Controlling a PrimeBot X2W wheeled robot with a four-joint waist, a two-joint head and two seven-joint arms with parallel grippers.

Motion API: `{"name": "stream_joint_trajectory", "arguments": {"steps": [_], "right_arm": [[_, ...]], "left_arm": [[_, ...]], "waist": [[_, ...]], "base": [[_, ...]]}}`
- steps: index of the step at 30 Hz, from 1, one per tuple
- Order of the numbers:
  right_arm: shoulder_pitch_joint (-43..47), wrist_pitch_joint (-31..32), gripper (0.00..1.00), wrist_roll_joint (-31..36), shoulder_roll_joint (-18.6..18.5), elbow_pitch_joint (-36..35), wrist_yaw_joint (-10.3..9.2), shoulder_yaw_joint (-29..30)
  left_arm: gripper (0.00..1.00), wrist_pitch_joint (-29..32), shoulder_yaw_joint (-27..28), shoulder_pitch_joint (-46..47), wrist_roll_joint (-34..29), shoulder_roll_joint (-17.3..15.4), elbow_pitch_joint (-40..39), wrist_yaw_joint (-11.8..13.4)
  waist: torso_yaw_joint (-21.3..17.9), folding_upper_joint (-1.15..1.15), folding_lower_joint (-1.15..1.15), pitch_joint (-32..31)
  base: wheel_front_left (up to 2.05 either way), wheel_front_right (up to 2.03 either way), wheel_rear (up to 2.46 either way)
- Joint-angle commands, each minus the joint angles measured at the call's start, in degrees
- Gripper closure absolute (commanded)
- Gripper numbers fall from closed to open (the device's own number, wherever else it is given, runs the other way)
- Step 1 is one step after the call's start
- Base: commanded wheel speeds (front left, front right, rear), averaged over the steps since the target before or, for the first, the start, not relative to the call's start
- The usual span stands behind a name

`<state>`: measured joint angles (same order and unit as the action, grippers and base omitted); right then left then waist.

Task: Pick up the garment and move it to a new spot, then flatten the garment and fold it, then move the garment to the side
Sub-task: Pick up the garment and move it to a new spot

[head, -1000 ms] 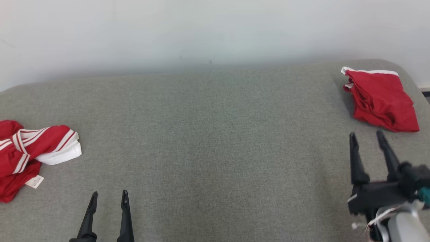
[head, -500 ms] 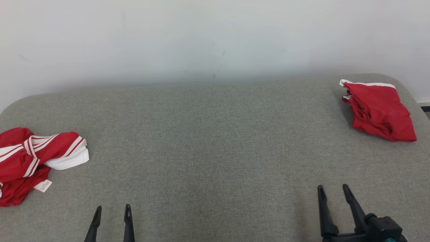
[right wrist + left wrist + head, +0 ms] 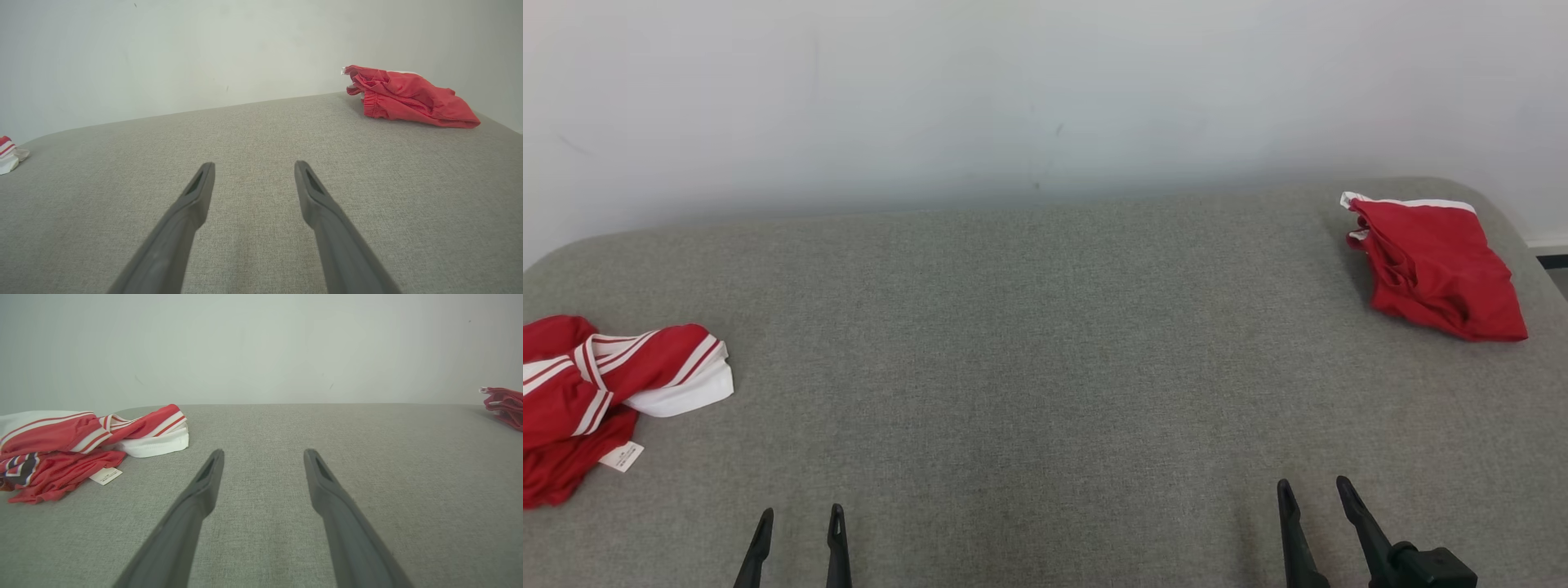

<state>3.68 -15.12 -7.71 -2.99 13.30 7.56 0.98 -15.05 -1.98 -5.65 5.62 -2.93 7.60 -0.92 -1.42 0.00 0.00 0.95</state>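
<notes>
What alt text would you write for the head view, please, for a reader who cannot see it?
A grey fabric surface holds a crumpled red-and-white garment at left and a folded red garment at far right. The left gripper and right gripper stand open and empty along the bottom edge.

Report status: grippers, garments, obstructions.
Left gripper open, empty; right gripper open, empty, both low at near edge. Folded red garment sits far right; crumpled striped garment far left, neither touched. Nothing in the way.
</notes>
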Motion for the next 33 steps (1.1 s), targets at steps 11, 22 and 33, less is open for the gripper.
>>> {"name": "stream_joint_trajectory", "arguments": {"steps": [11, 22, 33], "right_arm": [[0.96, -0.01, 0.0, -1.22, 0.19, 0.09, -0.16, 0.21], [1.85, -0.01, 0.0, -1.49, 0.18, -0.42, -0.16, -0.24], [2.56, -0.01, 0.0, -1.47, 0.19, -0.17, -0.16, -0.38]], "left_arm": [[0.0, -0.18, 0.22, -0.03, -0.66, 0.07, 0.73, -0.12], [0.0, -0.18, -0.11, 1.25, -0.61, 0.07, 1.44, -0.14], [0.0, -0.18, -0.06, 0.36, -0.29, 0.07, 2.31, 0.11]], "waist": [[1.41, 0.0, 0.0, -0.26], [9.36, 0.0, 0.0, -0.01], [18.33, 0.0, 0.0, -0.59]], "base": [[0.0, 0.0, 0.0], [0.0, 0.0, 0.0], [0.0, 0.0, 0.0]]}}
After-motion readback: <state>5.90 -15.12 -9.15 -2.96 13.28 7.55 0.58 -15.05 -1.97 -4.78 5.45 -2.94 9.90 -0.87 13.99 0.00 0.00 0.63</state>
